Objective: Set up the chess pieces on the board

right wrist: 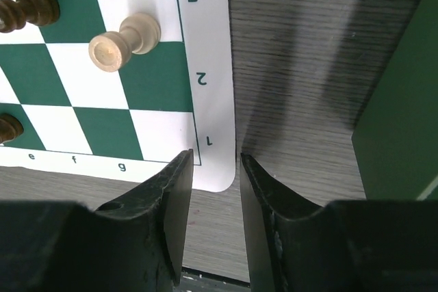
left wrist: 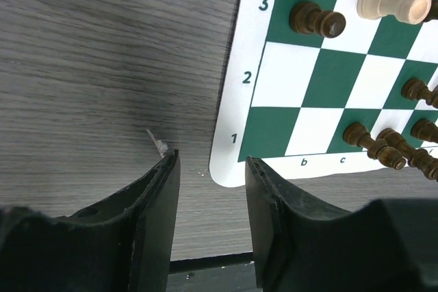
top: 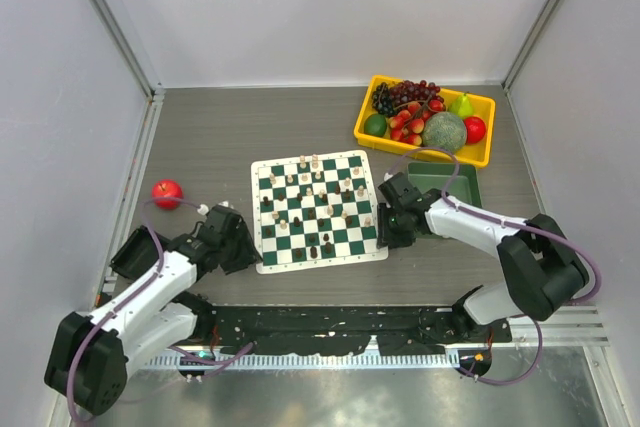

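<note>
Board [top: 320, 259] sits mid-worktop between the arms. The chess pieces [left wrist: 316, 20] are scattered over it, light and dark mixed, no tidy rows, so I'd say most sorting's left. Left tool [left wrist: 212, 162] and right tool [right wrist: 213, 162] hover released and empty at its near corners.

Left hand [left wrist: 212, 163] and right hand [right wrist: 215, 158] both low, pointed inward, jaws slightly parted and empty.
</note>
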